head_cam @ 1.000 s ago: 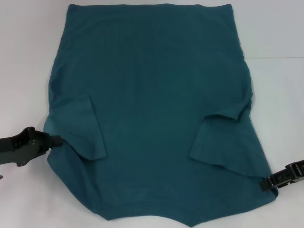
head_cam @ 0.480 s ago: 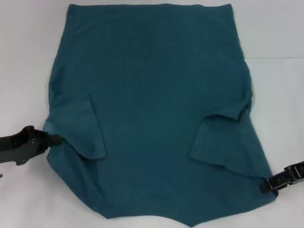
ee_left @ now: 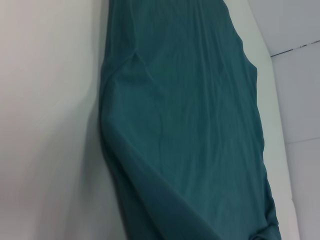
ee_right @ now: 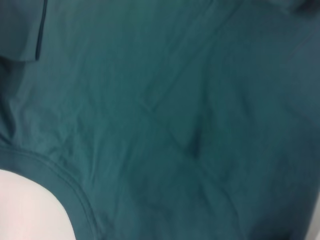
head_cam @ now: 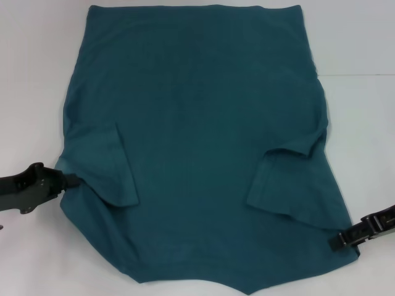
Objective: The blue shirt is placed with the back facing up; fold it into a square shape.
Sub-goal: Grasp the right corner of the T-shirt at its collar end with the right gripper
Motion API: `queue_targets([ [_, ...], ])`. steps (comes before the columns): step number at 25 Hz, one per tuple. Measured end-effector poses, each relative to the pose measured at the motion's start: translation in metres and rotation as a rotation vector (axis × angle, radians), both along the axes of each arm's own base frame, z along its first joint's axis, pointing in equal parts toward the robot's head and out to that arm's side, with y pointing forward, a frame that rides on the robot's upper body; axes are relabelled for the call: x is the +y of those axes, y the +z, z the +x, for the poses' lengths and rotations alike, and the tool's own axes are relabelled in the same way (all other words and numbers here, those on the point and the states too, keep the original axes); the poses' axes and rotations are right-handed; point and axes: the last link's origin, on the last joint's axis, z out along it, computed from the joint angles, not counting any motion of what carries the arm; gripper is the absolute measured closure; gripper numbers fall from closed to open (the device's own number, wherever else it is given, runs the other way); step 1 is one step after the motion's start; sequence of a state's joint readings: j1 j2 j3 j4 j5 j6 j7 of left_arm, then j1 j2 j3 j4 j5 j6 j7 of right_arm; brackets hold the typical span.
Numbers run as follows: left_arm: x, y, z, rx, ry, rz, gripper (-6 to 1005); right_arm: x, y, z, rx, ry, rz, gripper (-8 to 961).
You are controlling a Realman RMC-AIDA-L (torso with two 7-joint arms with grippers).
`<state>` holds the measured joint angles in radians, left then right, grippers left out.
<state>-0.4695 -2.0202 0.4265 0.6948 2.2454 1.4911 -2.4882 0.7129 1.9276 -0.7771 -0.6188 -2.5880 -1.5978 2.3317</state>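
No text, label or number is readable on the blue shirt.

Plain dark teal blue shirt, white table, black grippers both sides.

the blue shirt is soft knit cloth, matt, with no shine anywhere. its surface is mostly smooth but shows shallow creases and faint ripples, clearest in the wrist views. the sleeve edges and the neck band are stitched, slightly thicker folds of the same cloth. the table under it is a white, smooth, matt surface. the left gripper and right gripper look like black hard plastic or metal, dull with slight sheen.
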Motion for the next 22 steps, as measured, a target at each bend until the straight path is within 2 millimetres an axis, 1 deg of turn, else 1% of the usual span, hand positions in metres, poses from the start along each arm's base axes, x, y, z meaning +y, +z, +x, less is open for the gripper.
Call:
queue_targets([
  [9, 0.001, 0.0, 0.0, 0.003, 0.001, 0.005, 975, 0.002, -0.011, -0.009, 0.016, 0.018, -0.018, 295],
  [16, 0.001, 0.0, 0.0, 0.003, 0.002, 0.006, 977, 0.006, -0.014, -0.017, 0.036, 0.037, -0.016, 305],
  [22, 0.001, 0.001, 0.0, 0.003, 0.003, 0.006, 976, 0.006, -0.015, -0.019, 0.031, 0.041, -0.024, 315],
])
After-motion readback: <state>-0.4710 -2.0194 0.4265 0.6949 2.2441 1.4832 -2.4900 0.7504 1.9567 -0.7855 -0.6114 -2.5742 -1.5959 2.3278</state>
